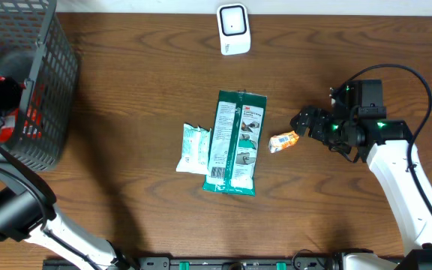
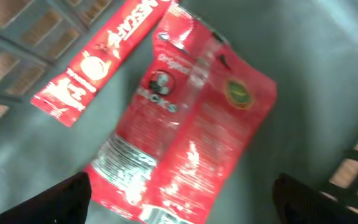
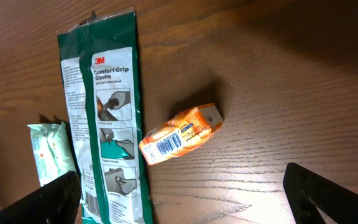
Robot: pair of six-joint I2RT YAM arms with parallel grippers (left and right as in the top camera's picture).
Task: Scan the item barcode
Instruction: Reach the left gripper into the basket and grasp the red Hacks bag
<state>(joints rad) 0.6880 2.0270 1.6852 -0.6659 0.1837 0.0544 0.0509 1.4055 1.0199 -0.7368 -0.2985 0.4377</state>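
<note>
Orange packet (image 3: 180, 134) is flat on the table (image 1: 141, 75), just ahead of the right pincer (image 3: 182, 193) and roughly centred between its two fingertips. No contact that I can see. Its barcode (image 3: 166, 144) faces up, on the end pointing away toward the green pack.

Right pincer is released: fingers spread wide with nothing between them. From overhead I see it over the table, tips just short of the packet's near end.

The green gloves pack (image 3: 107, 124) is beyond the packet from the right pincer. It lies flat with the printed side up, close beside the packet; I can't tell if the edges touch. The white wipes pack (image 1: 194, 148) is farther out again, tucked against the far side of the gloves pack and partly under its edge.

The white scanner (image 1: 233, 28) stands at the far edge of the table, well apart from the right pincer and off to its side.

Left pincer (image 2: 182, 199) is inside the grey basket (image 1: 47, 90) at the table's other end. It is released too: both fingertips sit wide apart at the bottom corners of its wrist view, gripping nothing. A red pouch (image 2: 185, 118) lies on the basket floor directly under and ahead of it. The view is blurred, so I can't read the print fully. A red stick sachet (image 2: 98, 59) is to the left of the pouch, angled, with its near end just beside the pouch.
</note>
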